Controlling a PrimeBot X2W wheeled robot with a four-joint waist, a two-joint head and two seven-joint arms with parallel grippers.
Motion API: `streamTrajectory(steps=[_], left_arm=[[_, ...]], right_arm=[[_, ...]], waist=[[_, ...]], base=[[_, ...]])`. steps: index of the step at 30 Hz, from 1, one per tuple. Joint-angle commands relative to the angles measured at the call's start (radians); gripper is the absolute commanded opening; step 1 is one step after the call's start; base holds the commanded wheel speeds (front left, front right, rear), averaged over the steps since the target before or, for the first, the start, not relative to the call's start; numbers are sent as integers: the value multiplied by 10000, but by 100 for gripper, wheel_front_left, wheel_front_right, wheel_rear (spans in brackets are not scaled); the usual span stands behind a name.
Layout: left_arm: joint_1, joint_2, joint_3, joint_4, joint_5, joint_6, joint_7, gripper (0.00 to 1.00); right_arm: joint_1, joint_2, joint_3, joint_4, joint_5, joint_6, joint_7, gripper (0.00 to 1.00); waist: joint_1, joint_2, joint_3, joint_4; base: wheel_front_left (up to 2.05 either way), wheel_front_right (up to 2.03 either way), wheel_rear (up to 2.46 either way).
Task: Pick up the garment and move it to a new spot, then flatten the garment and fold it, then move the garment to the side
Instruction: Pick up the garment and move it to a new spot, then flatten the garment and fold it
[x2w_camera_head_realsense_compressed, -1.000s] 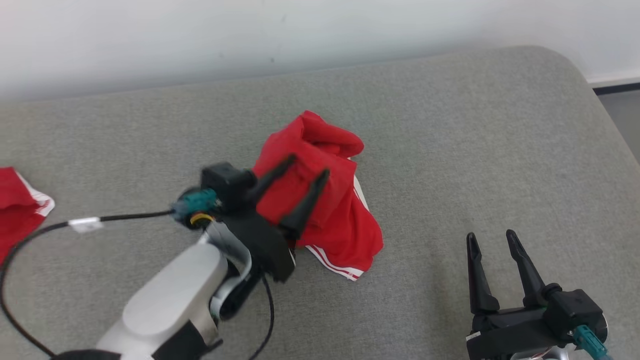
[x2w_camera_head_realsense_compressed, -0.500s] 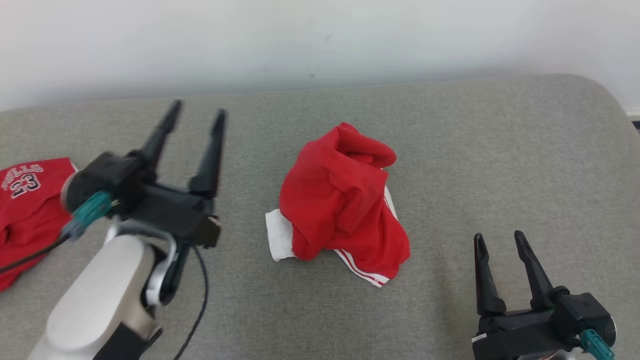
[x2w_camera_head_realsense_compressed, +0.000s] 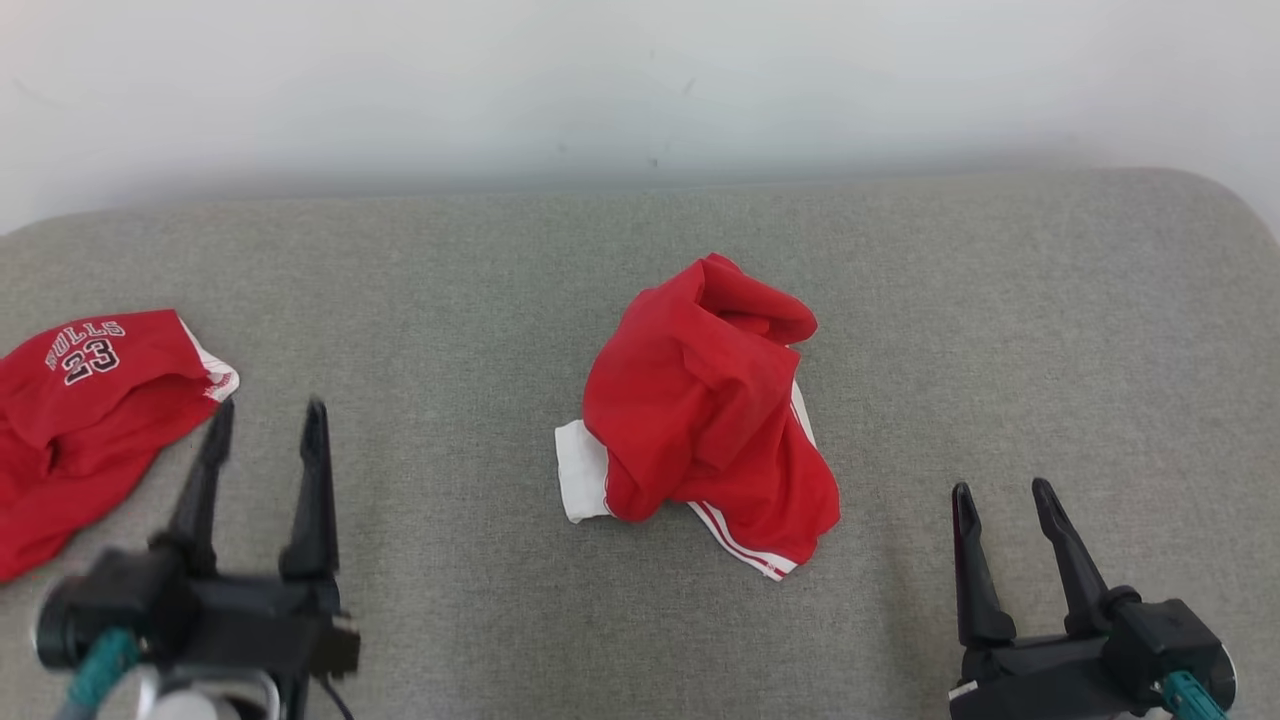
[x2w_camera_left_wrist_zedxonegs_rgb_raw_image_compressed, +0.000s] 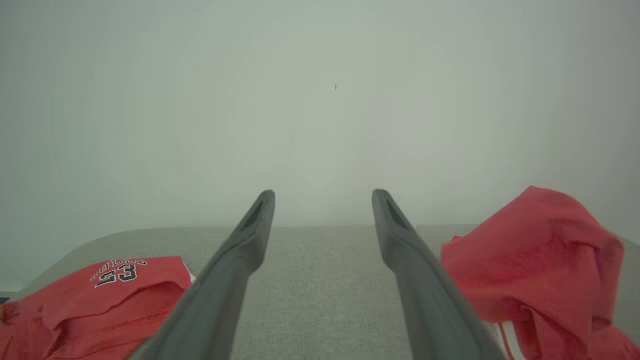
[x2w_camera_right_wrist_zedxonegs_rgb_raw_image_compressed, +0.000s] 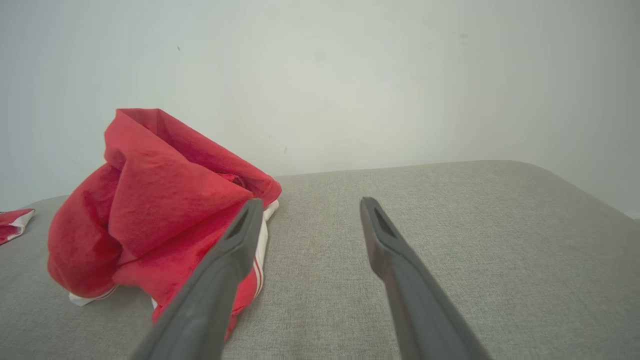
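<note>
Garment (x2w_camera_head_realsense_compressed: 710, 400) looked soft, bunched; I'd pinch the striped hem (x2w_camera_head_realsense_compressed: 742, 545). Left end effector (x2w_camera_head_realsense_compressed: 268, 410) and right end effector (x2w_camera_head_realsense_compressed: 1002, 488) gaped empty.

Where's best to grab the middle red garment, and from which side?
Probably the striped hem corner of the red garment, coming low from the right with the right gripper. That edge lies flat and free on the cushion, nearest that open gripper; the rest is bunched up.

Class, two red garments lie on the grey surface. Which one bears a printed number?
The flatter garment at the left, printed 23; the crumpled garment in the middle shows white stripes, no number.
</note>
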Motion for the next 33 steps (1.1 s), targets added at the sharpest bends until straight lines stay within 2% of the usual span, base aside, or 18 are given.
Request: streamTrajectory(steps=[1,4,11,18,22,33], left_arm=[[432,-257,231,-68,228,-113,-35,100],[1082,-771,794,24,765,-426,-36,100],[1797,-1443,1657,246,1612,-677,-36,100],[2400,-1847,2168,173,2438,-764,-36,100],[2724,-1980,2140,87,2853,-865,-37,100],[3125,-2266,2439,188,3051,-943,-37,100]], right_arm=[[142,9,-33,22,-55,-21,-44,100],[235,9,2,87,-74,-21,-44,100],[332,8,45,188,-28,-21,-44,100],[529,6,127,289,12,-21,-44,100],[600,8,199,354,12,-21,-44,100],[818,8,288,552,-185,-22,-44,100]], waist=[[0,0,-59,60],[0,0,-151,147],[0,0,-280,130],[0,0,-385,12],[0,0,-446,-14],[0,0,-672,66]], base=[[0,0,0],[0,0,0],[0,0,0],[0,0,0],[0,0,0],[0,0,0]])
